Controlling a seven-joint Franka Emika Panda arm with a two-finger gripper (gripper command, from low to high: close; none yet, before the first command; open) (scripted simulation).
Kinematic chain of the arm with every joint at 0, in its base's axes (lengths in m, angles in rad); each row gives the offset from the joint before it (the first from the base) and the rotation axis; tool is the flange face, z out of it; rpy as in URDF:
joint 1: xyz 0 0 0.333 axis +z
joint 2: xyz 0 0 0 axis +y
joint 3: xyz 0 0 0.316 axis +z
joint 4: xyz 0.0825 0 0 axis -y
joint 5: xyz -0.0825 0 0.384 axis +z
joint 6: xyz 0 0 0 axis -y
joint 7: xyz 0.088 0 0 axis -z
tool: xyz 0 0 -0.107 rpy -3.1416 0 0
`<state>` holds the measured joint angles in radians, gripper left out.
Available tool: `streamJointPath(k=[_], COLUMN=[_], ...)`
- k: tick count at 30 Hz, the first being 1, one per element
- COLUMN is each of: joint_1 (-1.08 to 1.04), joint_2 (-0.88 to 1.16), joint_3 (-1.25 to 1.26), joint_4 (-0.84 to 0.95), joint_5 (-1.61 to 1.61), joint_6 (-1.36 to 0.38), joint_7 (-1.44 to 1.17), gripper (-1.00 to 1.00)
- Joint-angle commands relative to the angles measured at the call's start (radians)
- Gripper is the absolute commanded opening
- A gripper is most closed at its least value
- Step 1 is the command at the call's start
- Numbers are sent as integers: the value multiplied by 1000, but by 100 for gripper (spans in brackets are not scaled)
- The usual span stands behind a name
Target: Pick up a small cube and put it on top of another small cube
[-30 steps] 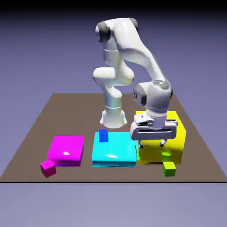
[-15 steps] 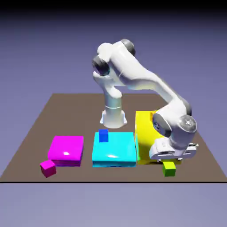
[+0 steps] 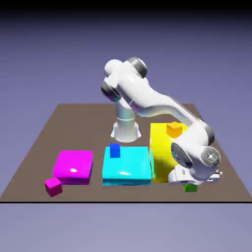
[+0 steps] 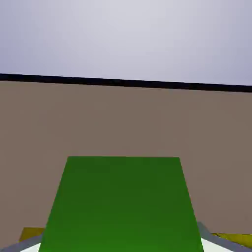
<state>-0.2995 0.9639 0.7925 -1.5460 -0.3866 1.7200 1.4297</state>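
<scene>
A rendered simulation scene, not a real room: a flat brown table (image 3: 74, 123) floats before a plain blue-violet backdrop, with a glossy white arm (image 3: 147, 98) and flat-coloured blocks, magenta (image 3: 74, 165), cyan (image 3: 126, 165), yellow (image 3: 162, 145), across the frame's middle

Pincer (image 3: 191, 183) dropped onto lime-green cube (image 4: 123, 204), jaws closed (orange cube (image 3: 174, 129) uncovered).

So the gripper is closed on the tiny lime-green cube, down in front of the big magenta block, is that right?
Not quite. The gripper is shut on the tiny lime-green cube, but down in front of the big yellow block, at the exterior view's right. The big magenta block lies at that view's left, with only a tiny magenta cube beside it.
</scene>
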Motion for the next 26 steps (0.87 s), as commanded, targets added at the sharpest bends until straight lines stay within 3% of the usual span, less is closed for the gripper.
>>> streamJointPath(k=[1,18,22,23,26], joint_1=[-36,-606,-603,-603,-604], joint_2=[-12,-197,-174,-174,-186], joint_3=[-28,-473,-477,-477,-475], joint_4=[7,111,-27,-27,45], joint_5=[22,393,389,389,391], joint_6=[-5,-67,95,95,11], joint_7=[-12,-213,-218,-218,-215], gripper=[-100,-100,-100,100,100])
